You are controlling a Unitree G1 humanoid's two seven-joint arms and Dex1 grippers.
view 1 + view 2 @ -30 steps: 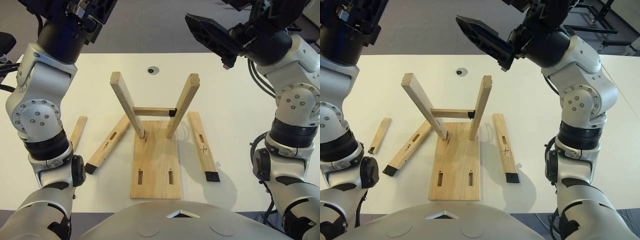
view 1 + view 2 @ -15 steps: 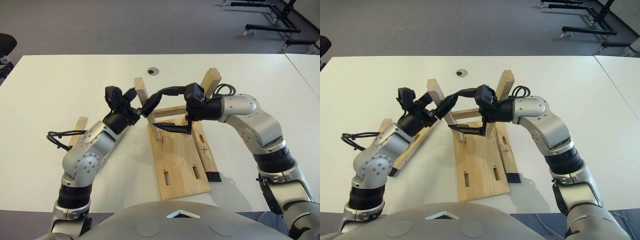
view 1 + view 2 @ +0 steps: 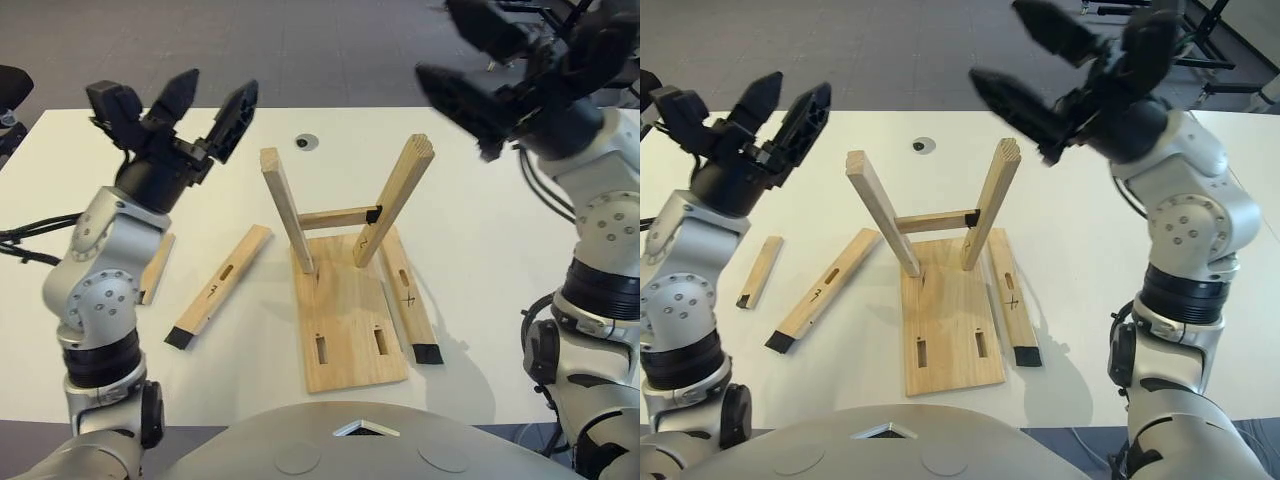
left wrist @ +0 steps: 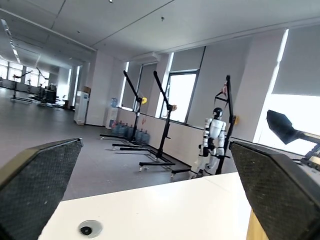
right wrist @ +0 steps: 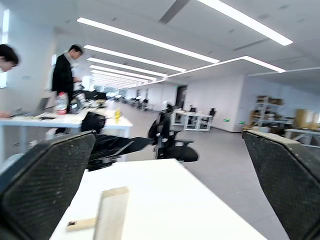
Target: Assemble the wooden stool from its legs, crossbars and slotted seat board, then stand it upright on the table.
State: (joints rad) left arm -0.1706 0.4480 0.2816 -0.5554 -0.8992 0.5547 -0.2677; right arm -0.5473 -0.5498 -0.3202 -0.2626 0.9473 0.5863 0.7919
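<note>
The slotted seat board [image 3: 350, 330] lies flat on the white table [image 3: 500, 230], near its front edge and turned a little askew, as I watch through the head cameras. Two legs stand in its far pair of slots. The left standing leg [image 3: 286, 208] and the right standing leg [image 3: 394, 200] lean away from each other toward their tops, and a fitted crossbar [image 3: 338, 217] runs between them partway up. The near pair of slots [image 3: 321, 348] shows as two dark openings in the board. A loose right leg [image 3: 408, 300] lies flat along the board's right edge, just beside it, with its black-capped end toward me. A loose left leg [image 3: 220, 285] lies at an angle to the left of the board and apart from it, its black end also toward the front. Farther left, a short loose crossbar [image 3: 155, 268] rests on the table, partly hidden behind my left arm. A small round grommet [image 3: 306, 142] sits in the tabletop beyond the standing legs. My left gripper [image 3: 220, 82] hovers above the table's far left with its fingers spread wide apart, well clear of the wood. My right gripper [image 3: 435, 40] hangs high over the far right, its fingers likewise wide apart and touching no part.
</note>
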